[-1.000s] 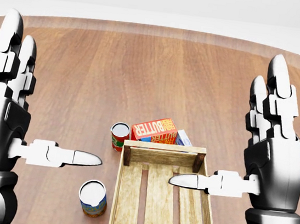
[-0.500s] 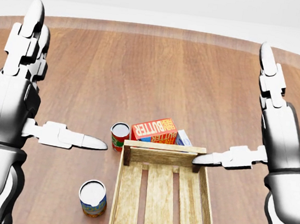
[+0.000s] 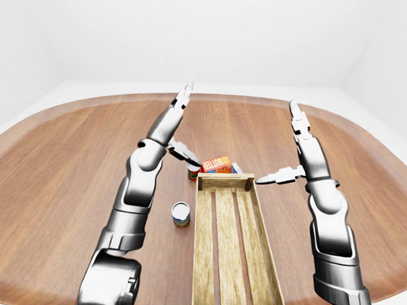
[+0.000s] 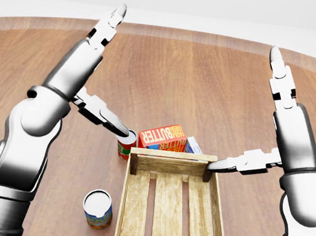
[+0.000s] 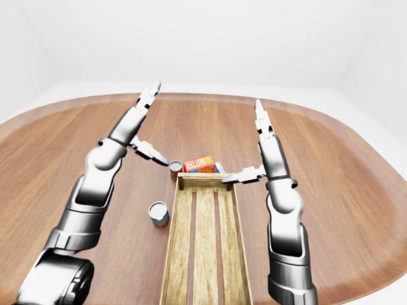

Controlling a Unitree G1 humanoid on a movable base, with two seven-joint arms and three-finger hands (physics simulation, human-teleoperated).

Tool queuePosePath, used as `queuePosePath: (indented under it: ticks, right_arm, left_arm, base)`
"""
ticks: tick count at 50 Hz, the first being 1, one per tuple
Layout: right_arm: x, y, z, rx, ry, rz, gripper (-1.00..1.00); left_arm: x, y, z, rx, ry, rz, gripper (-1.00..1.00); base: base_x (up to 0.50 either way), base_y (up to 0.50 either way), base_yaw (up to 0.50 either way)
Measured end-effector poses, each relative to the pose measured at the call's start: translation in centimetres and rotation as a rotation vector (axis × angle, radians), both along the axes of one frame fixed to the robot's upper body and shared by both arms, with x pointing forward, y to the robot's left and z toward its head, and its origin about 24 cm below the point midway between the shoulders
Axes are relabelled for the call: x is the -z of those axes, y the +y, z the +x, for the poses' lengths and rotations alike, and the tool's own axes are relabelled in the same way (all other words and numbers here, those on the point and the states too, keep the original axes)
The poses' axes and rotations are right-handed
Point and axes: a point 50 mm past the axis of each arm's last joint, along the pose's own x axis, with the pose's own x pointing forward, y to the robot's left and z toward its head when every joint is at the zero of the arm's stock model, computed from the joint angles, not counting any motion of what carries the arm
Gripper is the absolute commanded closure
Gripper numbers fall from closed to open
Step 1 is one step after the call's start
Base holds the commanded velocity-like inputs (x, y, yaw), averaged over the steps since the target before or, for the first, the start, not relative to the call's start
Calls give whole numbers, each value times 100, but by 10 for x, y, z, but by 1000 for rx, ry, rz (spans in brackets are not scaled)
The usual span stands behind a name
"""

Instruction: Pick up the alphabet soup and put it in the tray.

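Observation:
Two cans stand left of the wooden tray (image 4: pixel 173 155) in the head view. A can with a blue, green and orange label (image 4: pixel 98 208), likely the alphabet soup, sits near the bottom, beside the tray's left wall. A red can (image 4: pixel 125 143) stands at the tray's top left corner. My left hand (image 4: pixel 94 74) is open, its fingers stretched toward the top and its thumb tip just above the red can. On the other side, my right hand (image 4: pixel 252 113) is also open, with its thumb at the tray's top right corner. Neither hand holds anything.
A red butter box (image 4: pixel 162 136) lies just above the tray's top wall, with a blue and white box (image 4: pixel 194 145) beside it. The tray holds nothing. Brown wooden tabletop (image 3: pixel 68 160) spreads on all sides, rimmed by white floor.
Both arms have reached out over the table, away from the camera. The left hand swung right, bringing its thumb over the red can. The cans, boxes and tray have not moved.

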Motion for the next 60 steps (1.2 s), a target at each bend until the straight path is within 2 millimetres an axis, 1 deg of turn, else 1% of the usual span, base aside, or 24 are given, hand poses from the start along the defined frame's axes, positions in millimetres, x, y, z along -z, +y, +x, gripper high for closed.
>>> queuePosePath:
  ticks: [4, 9, 15, 21, 46, 49, 60]
  right_arm:
    - [0, 0, 0, 0, 3, 1, -100]
    - [1, -1, 0, 1, 6, 3, -99]
    - [2, -1, 0, 1, 9, 5, -99]
    - [3, -2, 1, 1, 13, 8, -99]
    - [8, -2, 2, 4, 34, 22, -99]
    - [9, -2, 2, 5, 36, 24, -99]
    - [11, -2, 3, 6, 41, 33, -99]
  left_arm:
    - [1, -6, 14, 6, 55, 109, -100]
    - [5, -10, 28, 4, 124, 226, -100]
    - [13, -10, 37, -3, 199, 343, -100]
    - [21, -7, 43, -21, 263, 435, -100]
    - [52, 11, 56, -110, 433, 666, -100]
    - [59, 12, 55, -115, 448, 688, -100]
    - [92, 13, 47, -119, 519, 733, -100]
  base:
    - [0, 0, 0]
    - [0, 0, 0]
    - [0, 0, 0]
    - [0, 0, 0]
    - [0, 0, 0]
    - [0, 0, 0]
    - [0, 0, 0]
